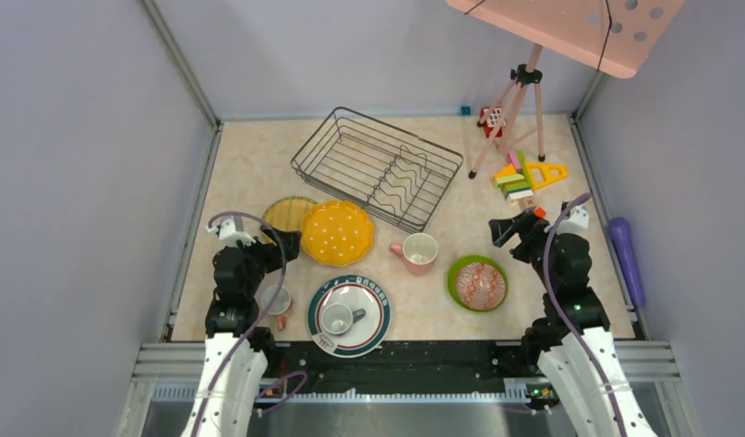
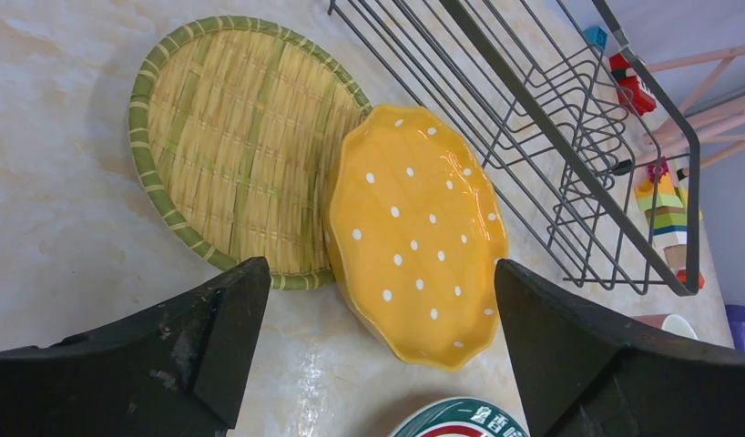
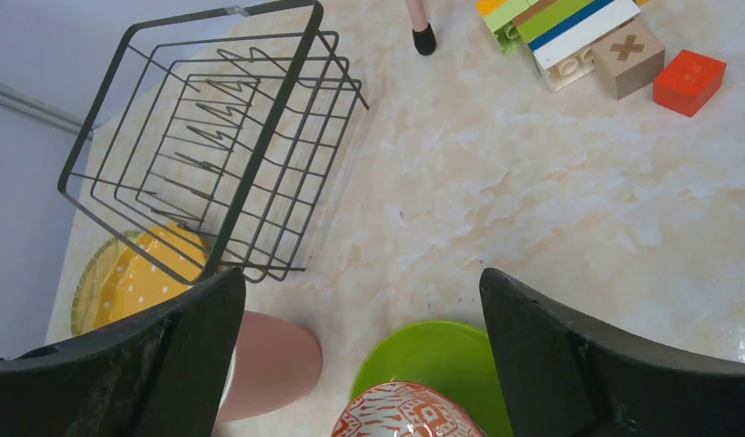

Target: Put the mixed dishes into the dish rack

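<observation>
The dark wire dish rack (image 1: 378, 168) stands empty at the back centre; it also shows in the left wrist view (image 2: 551, 137) and the right wrist view (image 3: 214, 146). In front of it the yellow dotted plate (image 1: 337, 232) (image 2: 414, 237) overlaps the olive woven plate (image 1: 285, 212) (image 2: 232, 155). A pink mug (image 1: 417, 252) (image 3: 269, 360) stands mid-table. A red-and-white patterned bowl (image 1: 479, 285) (image 3: 405, 414) sits on the lime plate (image 1: 454, 273) (image 3: 442, 355). A small white cup (image 1: 337, 319) sits on the green-rimmed plate (image 1: 378, 314) (image 2: 460, 421). A second pink mug (image 1: 278, 305) stands by the left arm. My left gripper (image 1: 282, 244) (image 2: 382, 350) and right gripper (image 1: 510, 228) (image 3: 364, 355) are open and empty.
Colourful toy blocks (image 1: 524, 177) (image 3: 578, 36) and a pink tripod (image 1: 510, 100) stand at the back right. A purple object (image 1: 627, 259) lies beyond the table's right rail. Grey walls enclose the table on three sides.
</observation>
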Controlling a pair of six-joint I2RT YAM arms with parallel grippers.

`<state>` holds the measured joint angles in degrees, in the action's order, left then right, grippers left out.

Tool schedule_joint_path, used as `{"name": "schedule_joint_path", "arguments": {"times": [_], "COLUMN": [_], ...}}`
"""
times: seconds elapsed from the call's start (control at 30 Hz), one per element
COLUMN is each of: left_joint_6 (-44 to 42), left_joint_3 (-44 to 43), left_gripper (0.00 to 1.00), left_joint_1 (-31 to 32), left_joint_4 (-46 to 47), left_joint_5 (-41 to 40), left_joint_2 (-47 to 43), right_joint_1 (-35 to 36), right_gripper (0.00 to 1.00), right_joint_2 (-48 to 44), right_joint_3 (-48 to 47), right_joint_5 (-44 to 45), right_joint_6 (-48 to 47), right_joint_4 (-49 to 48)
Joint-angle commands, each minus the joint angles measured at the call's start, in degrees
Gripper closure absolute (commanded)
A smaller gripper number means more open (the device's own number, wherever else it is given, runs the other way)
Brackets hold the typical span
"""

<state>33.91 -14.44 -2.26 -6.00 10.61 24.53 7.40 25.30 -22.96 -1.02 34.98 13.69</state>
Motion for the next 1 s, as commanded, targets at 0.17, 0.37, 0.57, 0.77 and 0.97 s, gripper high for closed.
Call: {"name": "schedule_joint_path", "arguments": {"times": [0.17,0.37,0.57,0.77,0.97], "left_joint_6": [-1.2,-0.9,0.3,0.9,1.2], "left_joint_3": [1.4,2.6,3.4,3.7,3.1], "left_gripper": [0.01,0.03,0.03,0.03,0.03], "left_joint_1": [-0.2,-0.2,-0.1,-0.1,-0.1], "left_joint_4": [4.9,9.1,10.6,12.7,13.0], "left_joint_5": [6.1,10.8,10.9,13.9,14.9], "left_joint_2": [-1.0,-0.2,-0.4,0.9,2.2], "right_joint_1": [0.6,1.3,15.7,23.9,29.8], "right_gripper": [0.01,0.06,0.08,0.22,0.24], "right_joint_2": [3.5,12.9,24.0,32.1,39.4], "right_joint_3": [-4.3,-9.0,-14.3,-18.1,-21.8], "right_joint_5": [-5.8,-14.5,-4.6,0.3,6.2], "right_joint_6": [-4.6,-6.8,-8.2,-7.6,-7.4], "right_joint_4": [0.7,2.1,3.4,3.1,3.8]}}
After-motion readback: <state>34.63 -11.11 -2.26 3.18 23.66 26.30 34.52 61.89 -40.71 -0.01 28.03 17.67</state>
